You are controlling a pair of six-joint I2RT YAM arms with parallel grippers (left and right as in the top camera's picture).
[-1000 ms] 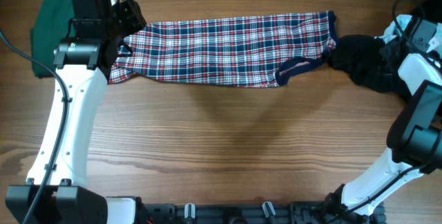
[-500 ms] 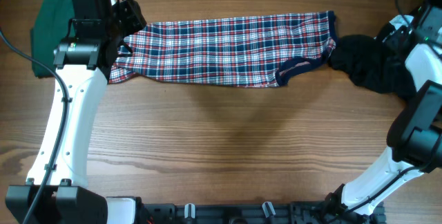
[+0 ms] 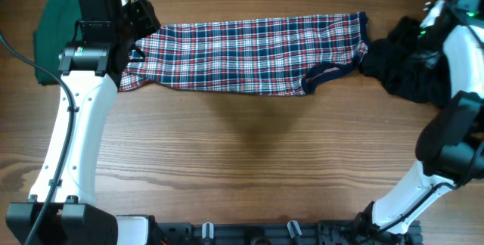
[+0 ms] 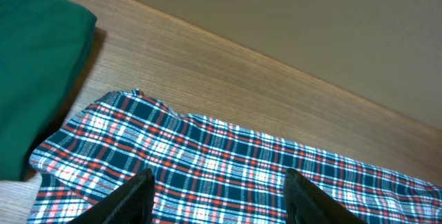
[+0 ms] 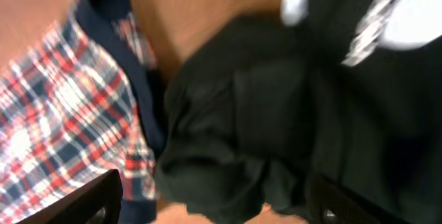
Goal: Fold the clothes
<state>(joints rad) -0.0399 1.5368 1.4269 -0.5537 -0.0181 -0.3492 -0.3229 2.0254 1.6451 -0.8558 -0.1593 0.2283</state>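
Dress [image 3: 249, 52] runs left-to-right, its left end under the left pincer [image 4: 219, 182], black garment [image 3: 408, 71] under the right pincer [image 5: 214, 200]; both gape wide, holding nothing.

Red-white-navy plaid dress [image 3: 249, 54], black garment [image 3: 404, 67]

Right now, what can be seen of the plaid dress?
The dress is red-white-navy plaid with navy trim at its right end and armhole. It lies flat, lightly wrinkled, as a long band across the far side of the table. Its right end touches a black garment; a green garment sits by its left end.
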